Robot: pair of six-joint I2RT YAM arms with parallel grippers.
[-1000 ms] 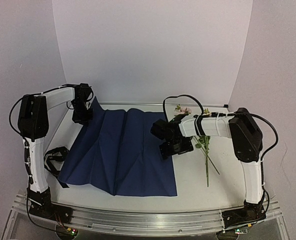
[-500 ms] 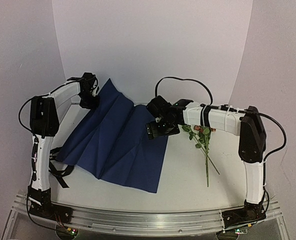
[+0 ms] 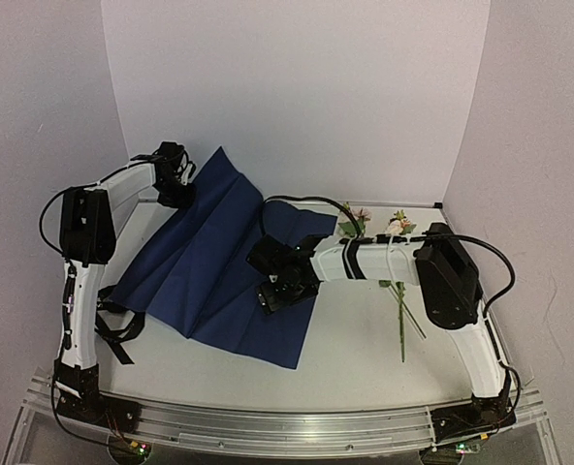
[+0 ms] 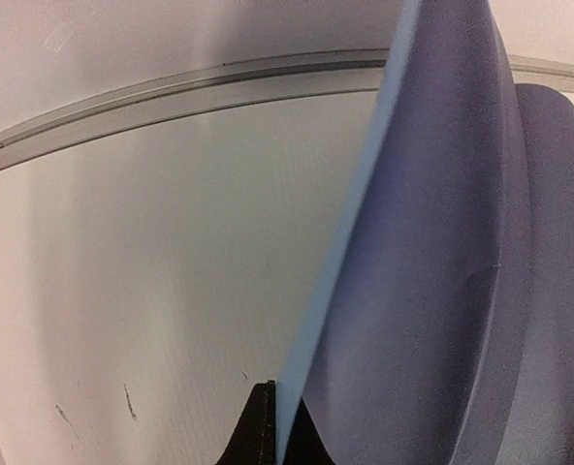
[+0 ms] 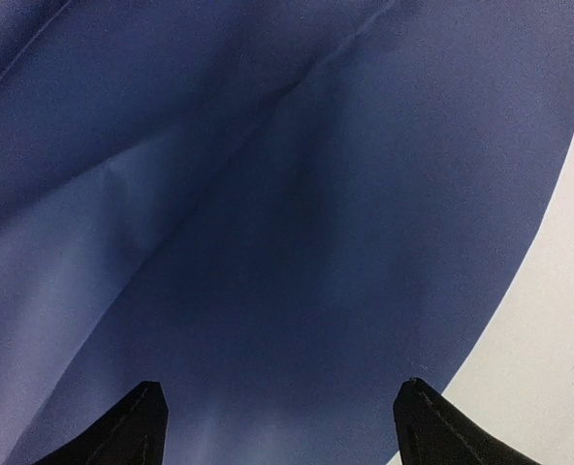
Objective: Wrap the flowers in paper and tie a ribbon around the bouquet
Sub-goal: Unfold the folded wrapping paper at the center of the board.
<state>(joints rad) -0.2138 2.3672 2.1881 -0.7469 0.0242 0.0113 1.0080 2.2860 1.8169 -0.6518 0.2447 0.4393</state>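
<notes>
The paper [image 3: 219, 262] lies dark navy face up across the left half of the table, creased. Its far left corner is raised off the surface, and my left gripper [image 3: 177, 184] is shut on it. In the left wrist view the gripper [image 4: 279, 392] pinches the paper's light blue edge [image 4: 345, 242]. My right gripper [image 3: 282, 291] hovers open over the paper's right part. In the right wrist view its fingers [image 5: 282, 387] stand wide apart above the navy paper [image 5: 268, 194], with nothing between them. The flowers [image 3: 400, 310] lie at the right, partly hidden by the right arm. The black ribbon [image 3: 112, 325] lies at the left.
A raised rail [image 4: 171, 92] runs along the table's far edge, under the white back wall. Bare white table [image 5: 568, 320] shows just right of the paper. My right arm [image 3: 365, 260] stretches across the middle of the table, over the flower stems.
My left gripper has lifted the paper's far left corner, and the sheet has swung and slid leftward. My right gripper has moved left from the paper's right edge to over the sheet.
</notes>
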